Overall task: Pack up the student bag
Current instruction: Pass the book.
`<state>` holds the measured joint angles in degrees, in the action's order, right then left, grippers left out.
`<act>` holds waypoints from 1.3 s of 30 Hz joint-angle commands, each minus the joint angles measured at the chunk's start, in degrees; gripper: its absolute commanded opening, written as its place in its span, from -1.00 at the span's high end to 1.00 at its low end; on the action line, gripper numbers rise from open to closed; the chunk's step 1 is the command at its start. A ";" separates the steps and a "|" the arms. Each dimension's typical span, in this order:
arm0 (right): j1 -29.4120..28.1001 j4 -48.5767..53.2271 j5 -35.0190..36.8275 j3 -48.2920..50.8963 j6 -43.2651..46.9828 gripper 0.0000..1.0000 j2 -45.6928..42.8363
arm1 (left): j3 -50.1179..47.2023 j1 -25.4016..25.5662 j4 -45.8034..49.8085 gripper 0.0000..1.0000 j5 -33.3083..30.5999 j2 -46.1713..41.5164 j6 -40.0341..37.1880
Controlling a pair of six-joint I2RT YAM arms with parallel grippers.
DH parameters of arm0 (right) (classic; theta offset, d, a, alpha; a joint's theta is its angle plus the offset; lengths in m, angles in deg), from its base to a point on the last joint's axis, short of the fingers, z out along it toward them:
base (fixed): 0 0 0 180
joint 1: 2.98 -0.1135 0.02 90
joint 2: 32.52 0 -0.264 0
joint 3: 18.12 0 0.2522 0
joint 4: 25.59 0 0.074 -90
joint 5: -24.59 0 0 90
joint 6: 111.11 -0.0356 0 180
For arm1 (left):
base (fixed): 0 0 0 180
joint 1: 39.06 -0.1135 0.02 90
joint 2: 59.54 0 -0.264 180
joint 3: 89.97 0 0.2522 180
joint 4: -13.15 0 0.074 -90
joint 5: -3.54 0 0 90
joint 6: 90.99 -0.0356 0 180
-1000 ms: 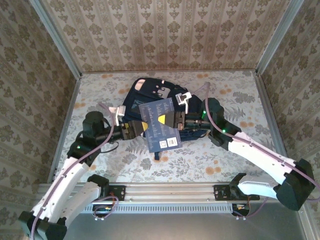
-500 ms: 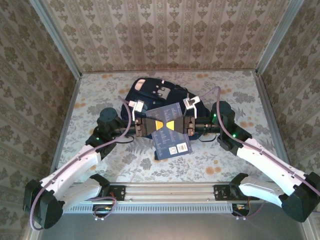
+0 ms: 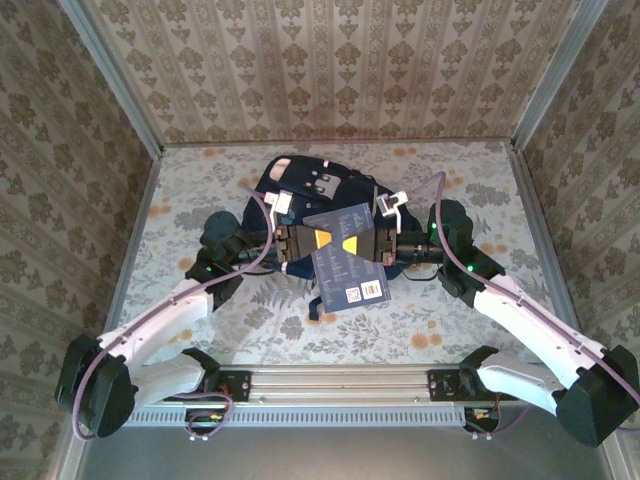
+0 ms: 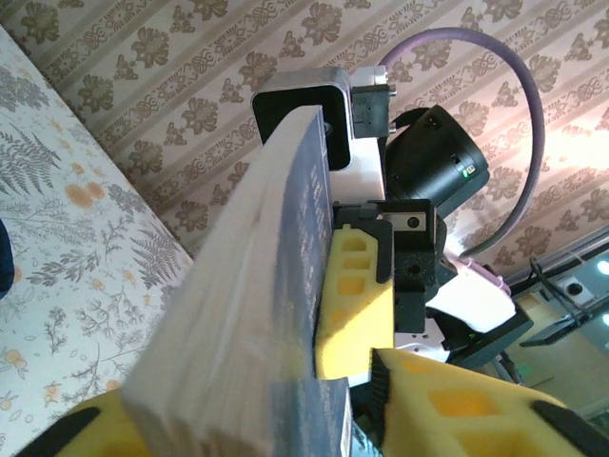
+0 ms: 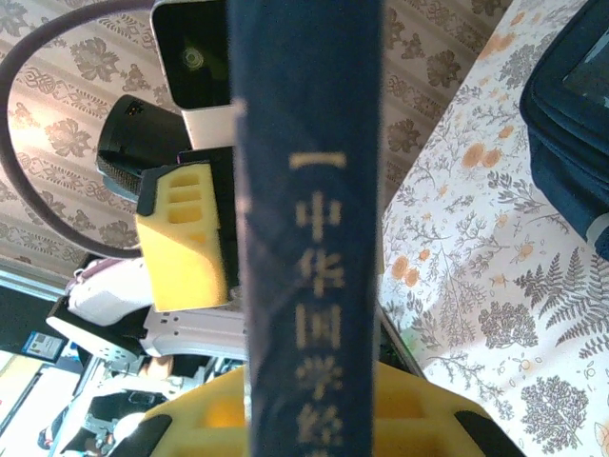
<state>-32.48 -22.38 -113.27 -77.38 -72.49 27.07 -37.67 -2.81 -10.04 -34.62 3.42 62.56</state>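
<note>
Student bag (image 3: 303, 186) is lying flat on the table (image 3: 190, 200), mid-surface and toward the far wall. Its long axis is running far-to-near on a slant. The top end, with a pale pink handle loop, is pointing far-left, and the bottom end is trailing near-right under the arms. The fabric is showing navy blue, front face up, with white buckle patches and pale trim. From the overhead camera the near half is being covered by what is above it.

Directly over the bag a book (image 3: 347, 262) is hanging in the air — dark blue cover, blue back with a barcode, and pale gold characters down the spine in the right wrist view. The right end effector (image 3: 384, 245) is gripping the book at the spine side, with yellow pads pressed onto the covers. The left end effector (image 3: 287, 243) is sitting at the opposite edge, pads either side of the page block — whether they are pressing on it I cannot tell.
</note>
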 commanded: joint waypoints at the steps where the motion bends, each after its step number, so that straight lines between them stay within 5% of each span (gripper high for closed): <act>1: 0.22 -2.84 -1.72 0.63 -0.74 1.00 0.09 | -1.04 0.78 -8.15 0.45 1.91 0.30 1.83; 6: 0.57 0.69 1.06 0.77 0.10 0.90 -0.33 | -1.43 0.84 -8.06 0.97 -0.08 0.20 1.66; 11: 2.07 -0.96 8.33 4.40 -4.07 -0.30 -3.97 | -2.81 0.01 -8.73 1.00 -9.09 -3.03 3.00; 18: 1.70 -20.52 19.57 16.84 -19.05 -0.94 -11.09 | -5.57 -0.74 -7.41 1.00 -29.23 -10.00 6.80; 26: -3.72 -28.12 31.64 20.70 -18.36 -0.99 -14.99 | -7.38 -0.40 -10.02 1.00 -36.30 -8.75 12.86; 39: -10.18 -33.17 35.93 15.17 -16.10 -0.74 -3.55 | -7.93 2.71 -10.16 1.00 -40.23 -6.30 15.20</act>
<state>-41.96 -51.16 -80.02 -59.56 -89.62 22.22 -46.30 -0.79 -16.38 -73.44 -3.21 76.22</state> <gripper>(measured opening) 0.879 0.122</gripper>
